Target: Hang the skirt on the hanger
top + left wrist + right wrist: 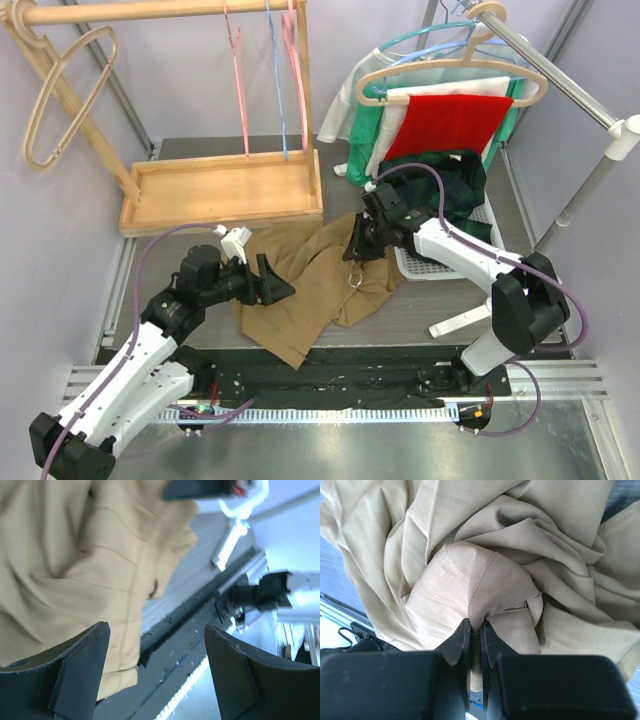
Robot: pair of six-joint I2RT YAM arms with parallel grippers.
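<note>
Top external, skirt (310, 275): crumpled on the worktop (400, 312), not on any hanger yet.
Right hand (475, 630): I see it pinched onto a skirt fold.
Left hand (157, 645): spread wide, empty, at the skirt's edge.
Hanger (70, 95): well apart; I judge the hanging all ahead.

The skirt (485, 575) is matt tan cloth; the tray (220, 185) is smooth pale wood.

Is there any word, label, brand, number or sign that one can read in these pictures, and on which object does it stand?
None: no word, number or sign can be read in any view.
The skirt: plain tan cloth, no label showing.
A red mark on a dark part at the top of the left wrist view: too blurred to tell whether it is text.
</note>
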